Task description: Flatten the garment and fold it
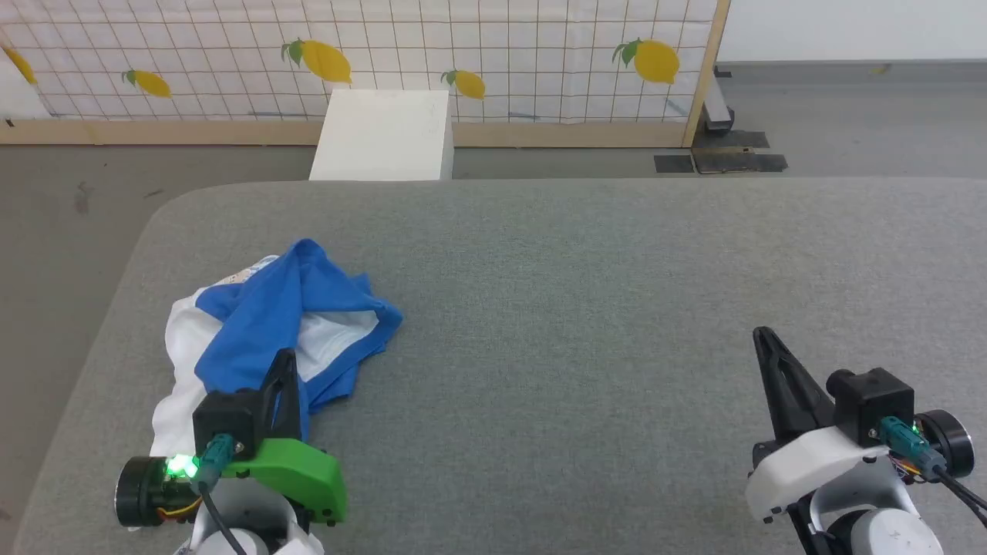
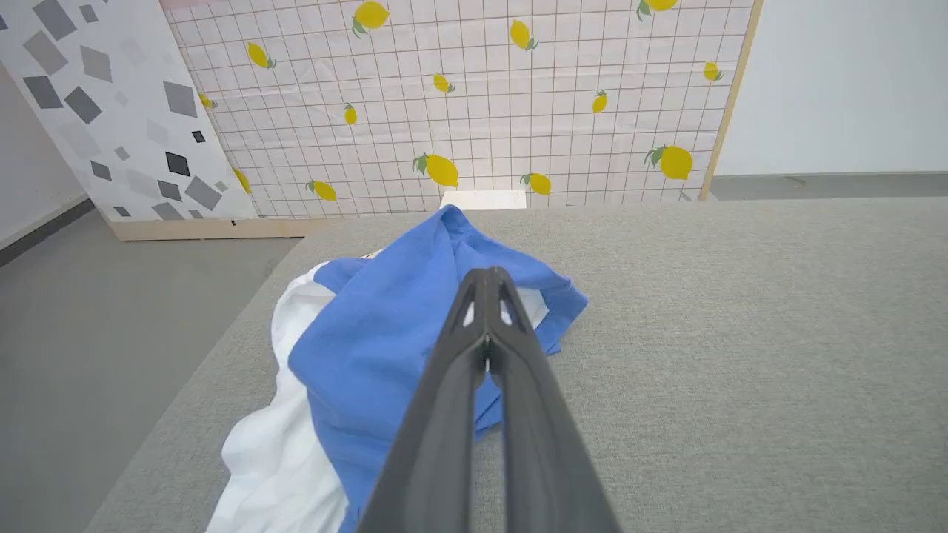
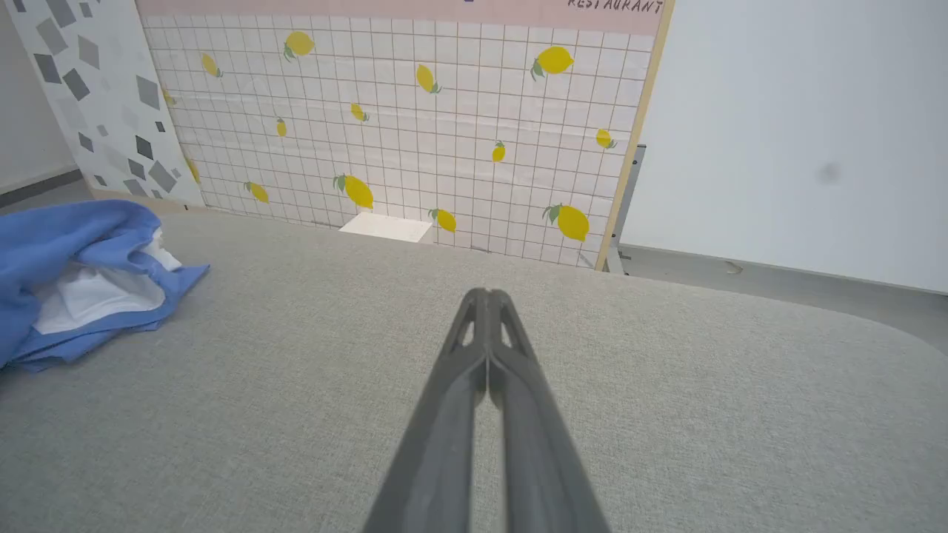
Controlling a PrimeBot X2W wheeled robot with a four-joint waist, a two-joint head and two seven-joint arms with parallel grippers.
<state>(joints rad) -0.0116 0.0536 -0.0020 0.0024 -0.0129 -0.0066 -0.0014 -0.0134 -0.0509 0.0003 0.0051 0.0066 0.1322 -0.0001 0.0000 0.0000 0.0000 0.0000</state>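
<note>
The garment point(image 1: 270, 324) lies crumpled in a heap on the left part of the grey table point(image 1: 586, 308), blue sleeves bunched over white cloth. In the left wrist view the garment point(image 2: 370, 340) sits just under and ahead of my fingers. My left gripper point(image 1: 287, 356) hovers above the heap's near edge, shut with nothing between its fingers. At the lower right my right gripper point(image 1: 762, 333) is shut and empty over bare table, far from the cloth. The right wrist view shows the garment point(image 3: 81, 274) at its left edge.
A white box point(image 1: 385, 135) stands on the floor just beyond the table's far edge. Behind it runs a lemon-patterned tiled panel point(image 1: 493, 54) with a wooden base. The table's left edge point(image 1: 116, 285) runs close to the garment.
</note>
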